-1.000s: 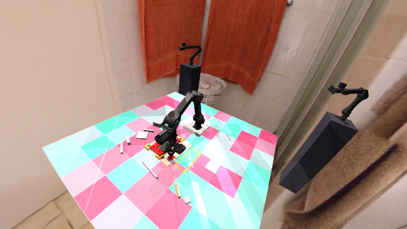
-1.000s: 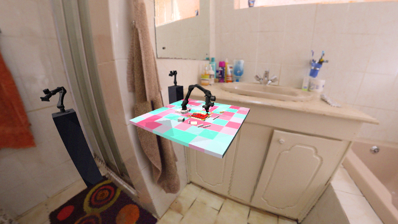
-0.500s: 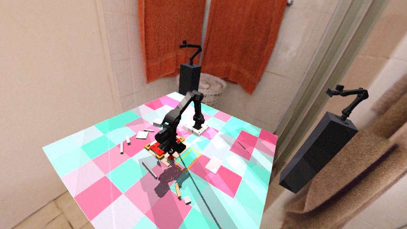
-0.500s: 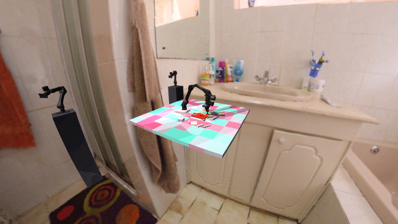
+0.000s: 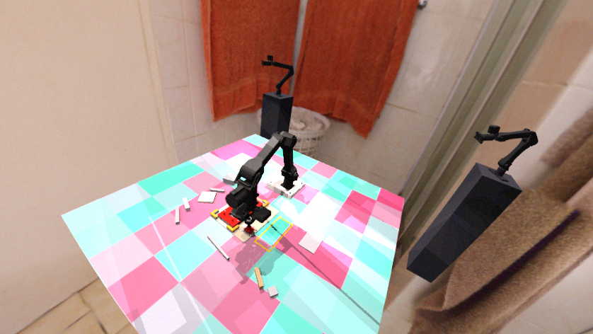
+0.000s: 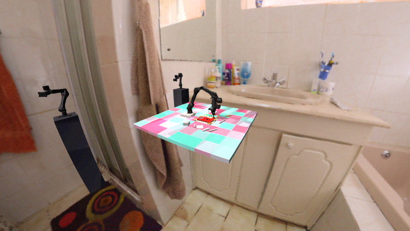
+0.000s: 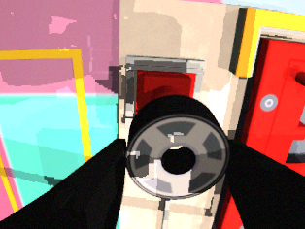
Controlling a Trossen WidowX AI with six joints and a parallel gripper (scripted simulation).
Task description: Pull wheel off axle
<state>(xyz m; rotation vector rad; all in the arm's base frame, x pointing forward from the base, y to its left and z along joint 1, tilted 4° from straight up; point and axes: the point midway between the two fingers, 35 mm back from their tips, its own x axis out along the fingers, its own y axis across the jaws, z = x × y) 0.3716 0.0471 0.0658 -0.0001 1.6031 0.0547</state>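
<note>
The black wheel with a grey, spoked face (image 7: 141,167) (image 5: 248,220) is between the fingers of my gripper (image 7: 175,148), which is shut on it. The wheel is above the small red block (image 7: 162,84) (image 5: 248,229) in its grey frame, at the front corner of the board. The wheel hides much of the block, and I cannot tell whether the axle is still inside the hub. The marked area is a yellow outline (image 5: 262,246) (image 7: 83,97) on the table, beside the board; it is to the left in the wrist view.
The beige board (image 5: 243,236) also bears a red plate (image 5: 228,217) (image 7: 269,131) with yellow corner pieces. A white slab (image 5: 311,243) lies beyond the marked area. A thin rod (image 5: 218,248), a wooden bar (image 5: 258,277) and a grey block (image 5: 272,291) lie farther forward.
</note>
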